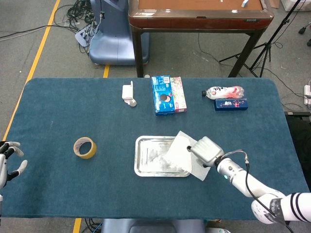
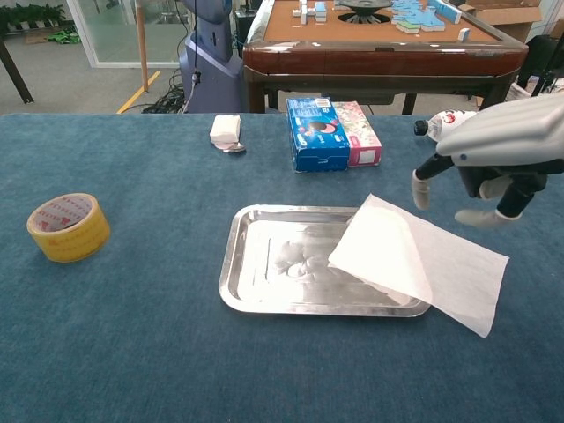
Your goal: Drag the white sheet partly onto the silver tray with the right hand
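The white sheet (image 2: pixel 414 260) lies with its left part over the right end of the silver tray (image 2: pixel 264 256) and its right part on the blue cloth. Its left corner stands slightly raised over the tray floor. My right hand (image 2: pixel 493 154) hovers above the sheet's far right side, lifted off it, fingers apart and holding nothing. From the head view, the right hand (image 1: pixel 206 149) sits over the sheet (image 1: pixel 179 154) at the tray's (image 1: pixel 146 158) right edge. My left hand (image 1: pixel 7 160) hovers at the table's left edge, fingers spread, empty.
A yellow tape roll (image 2: pixel 69 226) lies left of the tray. Behind the tray stand a blue and pink box (image 2: pixel 330 132) and a small white object (image 2: pixel 226 129). A bottle (image 2: pixel 476 123) and a dark blue box (image 1: pixel 231 104) lie at the back right.
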Robot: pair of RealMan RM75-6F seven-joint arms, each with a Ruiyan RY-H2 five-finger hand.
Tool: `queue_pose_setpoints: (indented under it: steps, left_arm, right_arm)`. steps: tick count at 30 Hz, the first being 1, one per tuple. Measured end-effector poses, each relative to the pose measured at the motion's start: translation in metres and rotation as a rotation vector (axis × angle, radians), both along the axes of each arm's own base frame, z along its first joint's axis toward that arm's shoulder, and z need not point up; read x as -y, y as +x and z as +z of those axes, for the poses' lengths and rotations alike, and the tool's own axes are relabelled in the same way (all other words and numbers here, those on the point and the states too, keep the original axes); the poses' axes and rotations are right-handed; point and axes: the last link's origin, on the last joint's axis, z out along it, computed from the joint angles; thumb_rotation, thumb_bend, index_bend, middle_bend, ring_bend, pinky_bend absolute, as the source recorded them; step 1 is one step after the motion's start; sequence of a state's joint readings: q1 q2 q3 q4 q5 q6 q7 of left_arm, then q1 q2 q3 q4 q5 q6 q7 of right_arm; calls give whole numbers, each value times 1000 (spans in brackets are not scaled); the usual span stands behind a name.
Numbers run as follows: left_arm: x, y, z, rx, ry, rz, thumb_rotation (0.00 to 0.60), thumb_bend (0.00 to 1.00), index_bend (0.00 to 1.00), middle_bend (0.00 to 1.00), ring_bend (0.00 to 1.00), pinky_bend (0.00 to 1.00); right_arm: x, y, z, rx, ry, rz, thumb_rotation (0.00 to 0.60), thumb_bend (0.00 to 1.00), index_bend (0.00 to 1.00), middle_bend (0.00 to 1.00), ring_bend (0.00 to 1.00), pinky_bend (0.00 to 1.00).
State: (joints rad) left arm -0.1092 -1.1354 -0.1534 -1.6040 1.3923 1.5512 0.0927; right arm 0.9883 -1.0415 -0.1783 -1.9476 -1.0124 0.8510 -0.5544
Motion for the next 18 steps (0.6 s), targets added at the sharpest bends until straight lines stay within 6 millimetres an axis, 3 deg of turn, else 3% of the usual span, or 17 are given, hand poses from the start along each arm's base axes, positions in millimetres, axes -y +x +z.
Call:
queue_pose_setpoints:
  steps: [1, 3, 8, 18]
  left_arm:
    - [0, 0, 0, -1, -1, 1, 600, 249, 556, 358, 233, 321]
    - [0, 0, -1, -2, -4, 2, 600, 249, 556, 359, 233, 321]
    - [-1, 0, -4, -7, -15, 6, 600, 249, 556, 359, 233, 321]
    - [-1, -1, -5, -5, -19, 5, 600, 249, 556, 359, 233, 321]
  right_arm:
    - [-2, -2, 2, 13, -9, -3, 600, 888, 538, 931, 798, 842]
    - [-5, -5, 8, 44, -32, -9, 600, 988, 608, 930, 797, 842]
    - [-14, -15, 16, 110, -86, -5, 600, 1000, 730, 930, 797, 842]
    - [-28, -35, 28, 218, -212, 20, 600, 1000, 740, 961, 804, 842]
